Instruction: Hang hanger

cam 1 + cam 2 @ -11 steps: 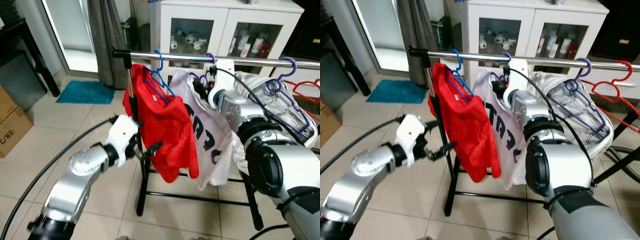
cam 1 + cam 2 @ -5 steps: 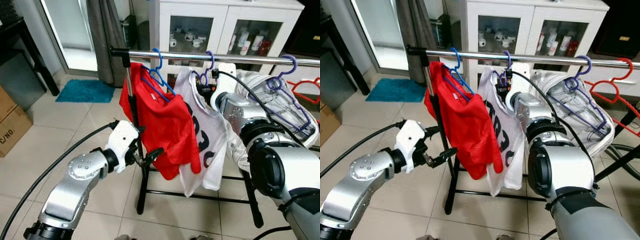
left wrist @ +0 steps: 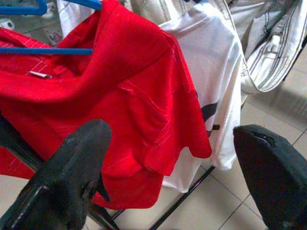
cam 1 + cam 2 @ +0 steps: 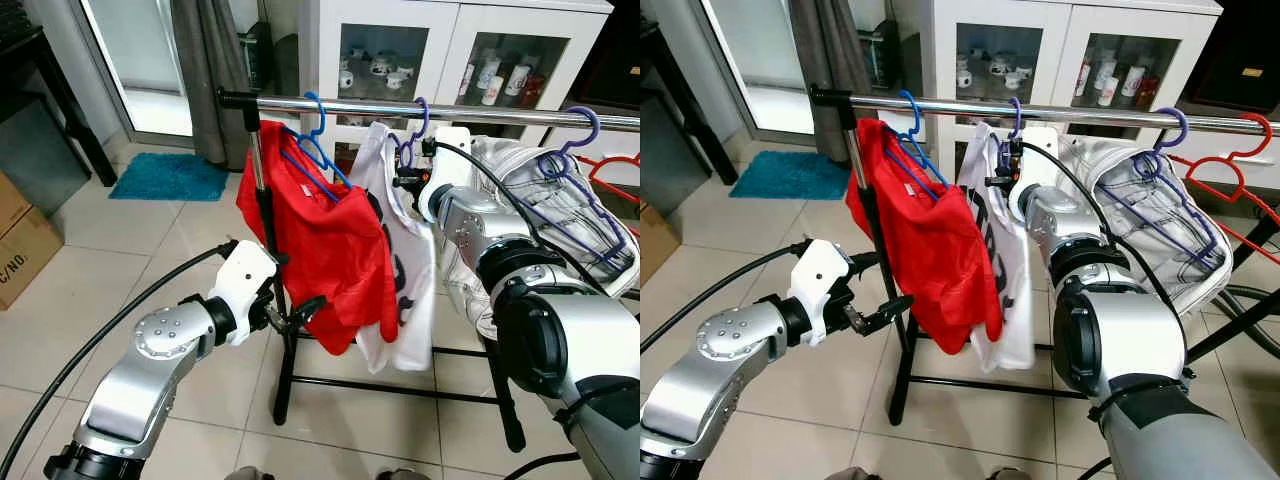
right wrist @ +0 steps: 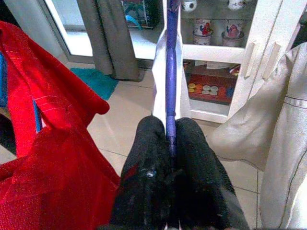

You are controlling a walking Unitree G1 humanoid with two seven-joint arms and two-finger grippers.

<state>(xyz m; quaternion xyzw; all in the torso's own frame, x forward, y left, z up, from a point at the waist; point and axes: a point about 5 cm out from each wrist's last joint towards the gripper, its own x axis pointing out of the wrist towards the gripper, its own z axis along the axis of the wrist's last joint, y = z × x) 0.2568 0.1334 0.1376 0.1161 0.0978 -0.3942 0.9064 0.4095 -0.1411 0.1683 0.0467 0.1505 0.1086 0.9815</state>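
Right gripper (image 5: 170,139) raised, fingers pinched together, left gripper (image 3: 172,167) low, fingers spread

White glass-door cabinet (image 4: 455,40), grey curtain (image 4: 215,70), teal mat (image 4: 165,177), tiled floor (image 4: 120,270).

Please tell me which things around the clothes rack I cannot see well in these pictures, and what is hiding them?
- Print on the white shirt: mostly covered by the red shirt in the left eye view.
- Right tool, shut on the purple hanger: the shirt's collar is hidden behind its fingers in the right wrist view.
- Cups in the white cabinet: too small to read.
- Red hanger: cut off by the right eye view's edge.
- Left tool: open, holding nothing.
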